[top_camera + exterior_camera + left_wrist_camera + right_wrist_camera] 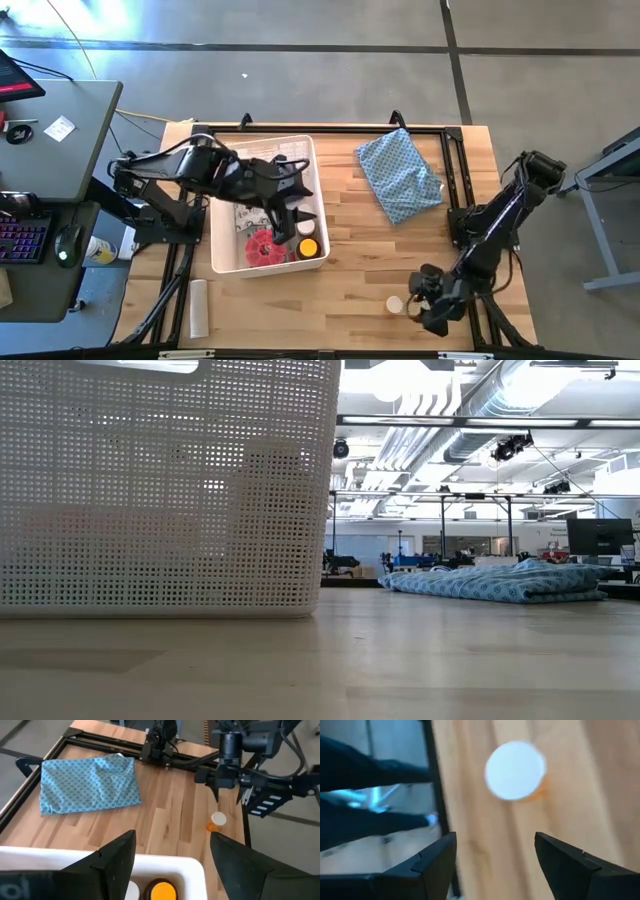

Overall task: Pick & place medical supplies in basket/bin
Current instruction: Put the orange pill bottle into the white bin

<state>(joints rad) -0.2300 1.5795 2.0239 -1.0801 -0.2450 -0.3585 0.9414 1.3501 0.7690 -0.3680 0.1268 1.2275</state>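
Note:
The white bin [222, 200] stands on the table's left half. A red disc [262, 247], a yellow-capped bottle [307, 247] and printed packets [245, 215] lie in it. My left gripper [288, 215] hovers open above the bin's right side, with nothing between its fingers [172, 837]. A small amber bottle with a white cap [396, 304] lies on the wood near the table's front right. My right gripper [420, 300] stands open just to the right of it, pointing slantwise down at the cap [515, 770], apart from it.
A blue patterned cloth [400, 175] lies at the far right of the table, also in the low view [500, 582]. A white roll [198, 307] lies at the near left edge. Black frame rails [455, 150] run along the table's edges. Bare wood lies between bin and bottle.

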